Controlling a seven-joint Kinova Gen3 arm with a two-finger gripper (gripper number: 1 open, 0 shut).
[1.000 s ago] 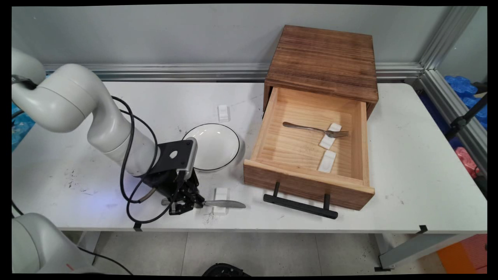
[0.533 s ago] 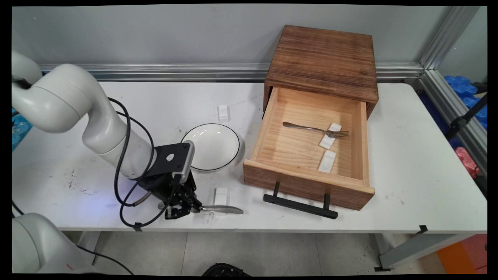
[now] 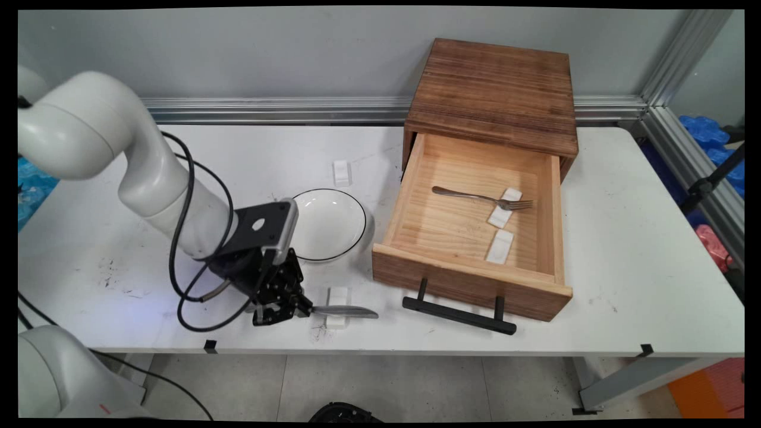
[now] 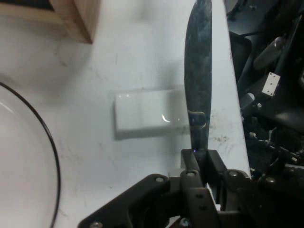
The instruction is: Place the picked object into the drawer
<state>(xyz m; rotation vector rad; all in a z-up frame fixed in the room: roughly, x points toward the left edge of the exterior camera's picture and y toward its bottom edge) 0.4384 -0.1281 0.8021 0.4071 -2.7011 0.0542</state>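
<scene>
My gripper (image 3: 285, 308) is low over the table's near edge, left of centre, shut on the handle of a metal knife (image 3: 345, 311). The knife's blade points right and passes over a small white rest block (image 3: 337, 299). In the hand view the gripper (image 4: 202, 159) pinches the knife (image 4: 198, 76) between its fingers, and the blade runs up the picture across the right end of the white block (image 4: 147, 116). A white plate (image 3: 330, 224) with a black rim lies just behind the gripper.
An open wooden drawer (image 3: 472, 279) juts from a dark-topped box (image 3: 493, 89) at right; it holds a fork (image 3: 481, 198) and two white blocks. Another white block (image 3: 341, 172) lies behind the plate. The table's front edge (image 3: 380, 351) is close below the knife.
The gripper has risen slightly with the knife, whose blade tip now sits a little higher and further right than half a second ago. The arm's upper link has lifted.
</scene>
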